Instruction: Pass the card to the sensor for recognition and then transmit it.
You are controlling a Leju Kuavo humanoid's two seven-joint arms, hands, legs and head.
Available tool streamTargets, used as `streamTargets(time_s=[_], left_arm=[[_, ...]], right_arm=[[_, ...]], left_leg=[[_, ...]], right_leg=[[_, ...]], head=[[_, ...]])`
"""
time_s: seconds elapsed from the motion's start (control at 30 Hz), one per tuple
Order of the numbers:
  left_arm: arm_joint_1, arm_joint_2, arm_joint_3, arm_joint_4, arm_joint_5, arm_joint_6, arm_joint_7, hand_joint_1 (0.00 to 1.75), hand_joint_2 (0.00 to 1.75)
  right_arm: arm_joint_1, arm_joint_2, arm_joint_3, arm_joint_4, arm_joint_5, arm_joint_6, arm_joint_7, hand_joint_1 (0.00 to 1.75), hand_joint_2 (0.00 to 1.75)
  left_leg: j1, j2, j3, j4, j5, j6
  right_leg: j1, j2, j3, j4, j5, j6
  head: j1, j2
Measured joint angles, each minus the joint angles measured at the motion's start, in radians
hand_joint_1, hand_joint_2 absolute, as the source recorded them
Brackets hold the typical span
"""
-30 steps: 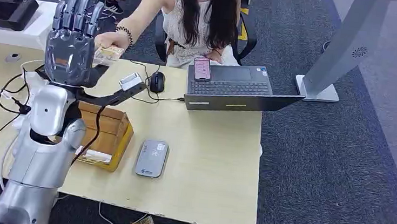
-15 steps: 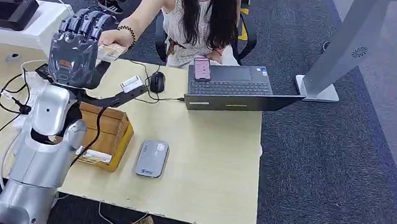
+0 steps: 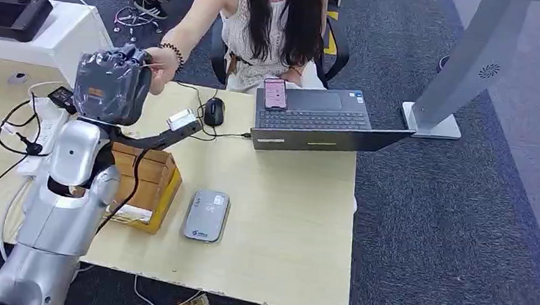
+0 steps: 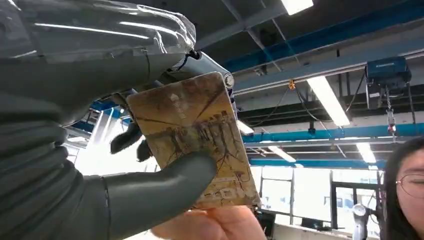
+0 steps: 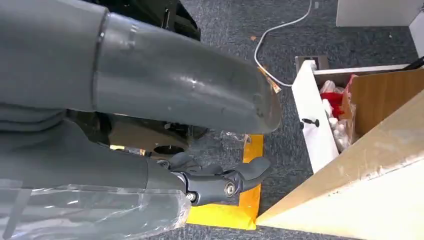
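The left hand (image 3: 111, 83) is raised in the upper left of the head view, its back toward the camera and its fingers curled in. In the left wrist view the thumb (image 4: 165, 187) presses the card (image 4: 197, 137) against the darker fingers behind it, so the hand is clamped on the card. The card is brownish with a worn, sketched pattern and stands tilted in the middle of that picture. A person's fingers (image 4: 220, 227) touch the card's lower edge. In the head view the person's hand (image 3: 160, 73), with a dark bead bracelet at the wrist, meets the robot's hand at the far edge of the bench (image 3: 290, 228).

The right hand (image 5: 150, 85) shows in the right wrist view against dark carpet. Its thick thumb and darker fingers are apart with nothing between them.

On the bench a grey flat sensor (image 3: 206, 215) lies low in the middle, just beside a brown cardboard box (image 3: 147, 186). An open laptop (image 3: 321, 124) with a phone (image 3: 274, 92) leaning on its keyboard stands at the upper middle, and a black mouse (image 3: 214, 111) lies left of it. A black remote controller sits on a white box at the upper left.
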Motion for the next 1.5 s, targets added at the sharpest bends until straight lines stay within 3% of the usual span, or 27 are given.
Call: streamTargets(time_s=[0.33,0.8,1.23,1.5], left_arm=[[0.109,-0.031,-0.005,-0.029,0.036,0.030,-0.037,1.75,1.75],[0.330,-0.093,-0.114,-0.036,0.053,-0.076,-0.033,1.75,1.75],[0.357,-0.097,-0.136,0.037,0.053,-0.204,0.070,1.75,1.75],[0.346,-0.090,-0.136,0.145,0.056,-0.214,0.083,1.75,1.75]], right_arm=[[0.001,0.006,0.000,0.002,-0.001,-0.002,0.000,0.00,0.00],[0.007,0.008,-0.013,0.005,-0.011,-0.015,-0.002,0.00,0.00],[0.006,0.016,-0.027,0.005,0.011,-0.017,0.024,0.00,0.00],[0.005,0.027,-0.027,0.005,0.021,-0.029,0.034,0.00,0.00]], left_leg=[[0.000,0.000,0.000,0.000,0.000,0.000],[0.000,0.000,0.000,0.000,0.000,0.000],[0.000,0.000,0.000,0.000,0.000,0.000],[0.000,0.000,0.000,0.000,0.000,0.000]], right_leg=[[0.000,0.000,0.000,0.000,0.000,0.000],[0.000,0.000,-0.001,-0.001,0.000,0.000],[0.000,0.000,0.000,0.000,0.000,0.000],[0.000,0.000,-0.001,0.000,0.000,0.000]], head=[[0.000,0.000],[0.000,0.000],[0.000,0.000],[0.000,0.000]])
